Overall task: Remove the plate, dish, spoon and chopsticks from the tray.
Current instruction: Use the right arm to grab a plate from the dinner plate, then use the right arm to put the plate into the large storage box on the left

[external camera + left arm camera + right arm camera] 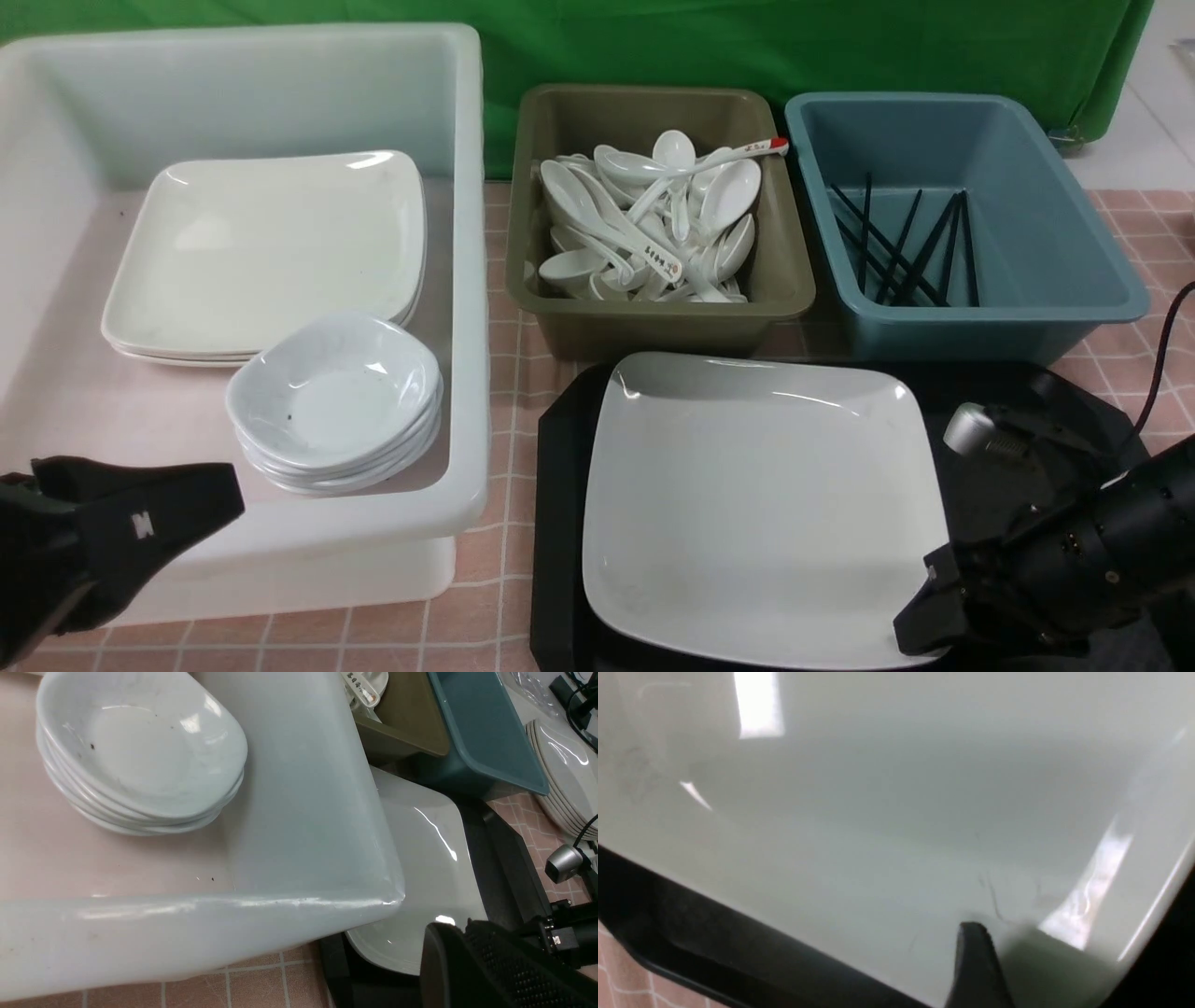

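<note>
The large square white plate (756,504) lies on the black tray (560,485) and fills most of it. My right gripper (929,597) is at the plate's near right corner, open, with the rim between its jaws. One of its fingers (976,961) lies over the plate (878,812); the other is hidden. My left gripper (224,495) hangs shut and empty by the white tub's near wall. The dish (333,397) tops a stack in that tub. The spoon (653,257) lies in the olive tub. The chopsticks (901,247) are in the blue tub.
The white tub (467,280) also holds stacked large plates (271,252). The olive tub (653,322) and blue tub (1027,280) stand just behind the tray. More stacked plates (565,774) sit off to the right.
</note>
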Available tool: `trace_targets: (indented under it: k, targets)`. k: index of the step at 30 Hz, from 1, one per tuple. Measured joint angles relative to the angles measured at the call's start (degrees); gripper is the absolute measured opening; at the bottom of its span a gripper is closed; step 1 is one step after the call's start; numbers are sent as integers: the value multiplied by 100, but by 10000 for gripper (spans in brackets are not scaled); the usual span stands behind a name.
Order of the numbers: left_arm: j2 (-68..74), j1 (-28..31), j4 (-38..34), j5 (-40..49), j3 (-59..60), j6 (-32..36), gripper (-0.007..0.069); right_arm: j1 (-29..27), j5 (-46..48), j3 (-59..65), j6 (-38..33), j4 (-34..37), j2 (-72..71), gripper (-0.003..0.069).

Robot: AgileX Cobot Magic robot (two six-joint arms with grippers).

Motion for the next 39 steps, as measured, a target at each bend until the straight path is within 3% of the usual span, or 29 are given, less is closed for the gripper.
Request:
trace_targets:
  k: [9, 16, 19, 22, 32, 39]
  targets:
    - [0, 0, 0, 4, 0, 31, 20, 145, -279, -37, 223, 107, 78, 449]
    - [0, 0, 5, 4, 0, 39, 20, 267, -720, -57, 570, 242, 143, 250]
    - [4, 0, 11, 18, 0, 39, 20, 267, -688, -51, 564, 249, 102, 232]
    - [4, 0, 36, 53, 0, 39, 20, 239, -607, -38, 581, 133, -16, 232]
    - [4, 0, 175, 255, 0, 44, 20, 217, 126, -22, 1346, -706, -1752, 94]
    - [4, 0, 273, 255, 0, 44, 20, 168, 579, -261, 1789, -1389, -2774, 73]
